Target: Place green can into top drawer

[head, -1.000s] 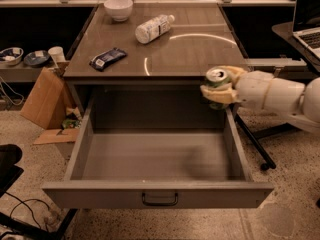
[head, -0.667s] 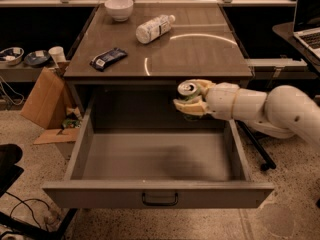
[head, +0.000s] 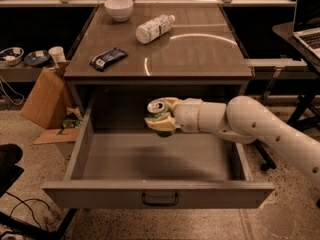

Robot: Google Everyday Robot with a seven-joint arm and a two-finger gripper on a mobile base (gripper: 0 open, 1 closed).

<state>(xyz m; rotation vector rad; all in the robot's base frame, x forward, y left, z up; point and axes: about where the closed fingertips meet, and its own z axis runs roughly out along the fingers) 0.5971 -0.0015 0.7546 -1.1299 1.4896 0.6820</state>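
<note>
Behind the gripper (head: 159, 119), which hangs just below the desk's (head: 200, 59) front edge, a bottle (head: 155, 28) lies on its side, with a white bowl (head: 119, 8) farther back. A dark packet (head: 108, 58) lies left of the gripper on the desk. A cardboard box (head: 45, 101) stands on the floor far left, and a laptop (head: 307, 19) sits far right.

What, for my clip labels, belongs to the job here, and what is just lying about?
Job: green can, held by the gripper above the open top drawer.
Lying about: white bowl, plastic bottle and dark packet on the cabinet top; laptop at right; cardboard box at left.
</note>
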